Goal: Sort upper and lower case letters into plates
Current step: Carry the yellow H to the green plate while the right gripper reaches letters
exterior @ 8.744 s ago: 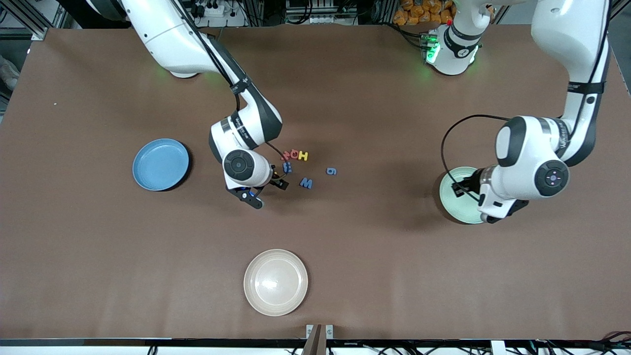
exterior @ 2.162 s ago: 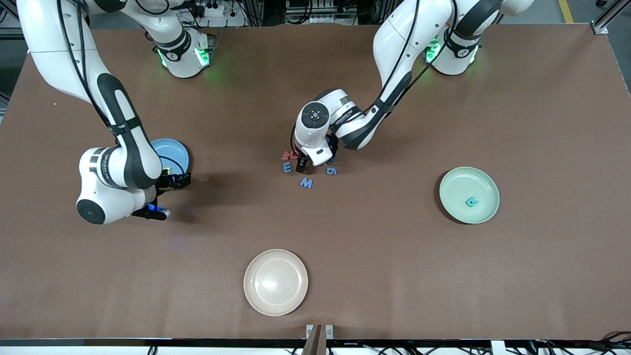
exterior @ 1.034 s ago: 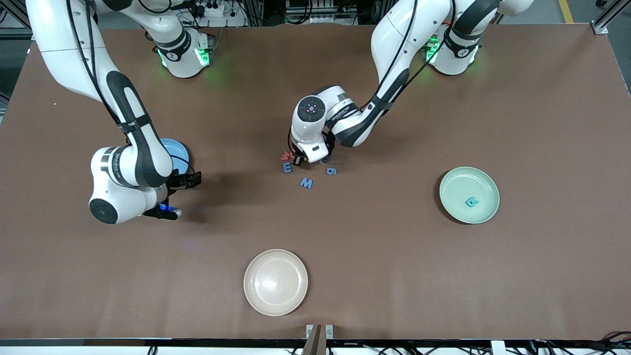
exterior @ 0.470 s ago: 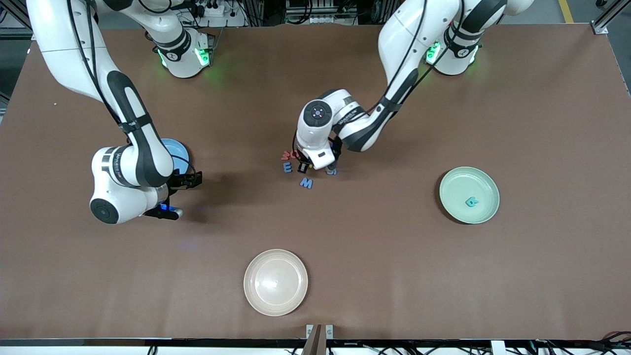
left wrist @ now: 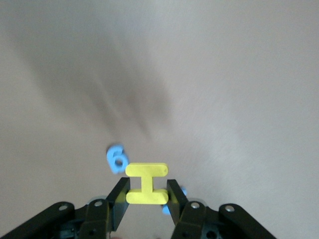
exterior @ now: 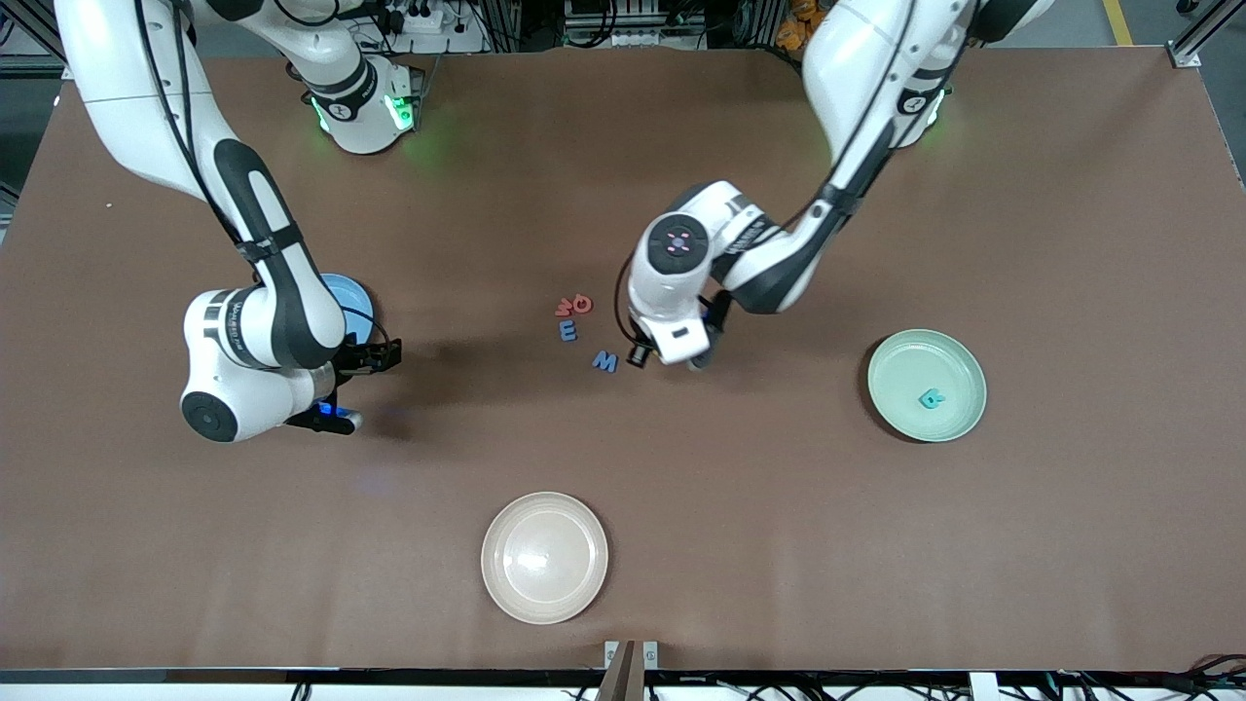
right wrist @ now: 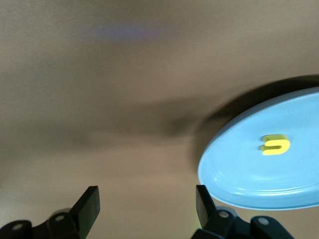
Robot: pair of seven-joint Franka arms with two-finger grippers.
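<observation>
Now left gripper (left wrist: 146,195) clamps yellow H (left wrist: 146,183) above mid-table, presumably bound for a plate. Right gripper (right wrist: 144,206), fingers apart, waits beside blue plate (right wrist: 299,124) holding yellow letter (right wrist: 274,145).

You're looking down on a wide brown counter (exterior: 779,545) with a matte, slightly mottled surface. Along its upper edge in the front view run aluminium frame rails (exterior: 58,49) and a tangle of cables (exterior: 409,19). A yellow line (exterior: 1117,19), probably floor tape, crosses one corner.
</observation>
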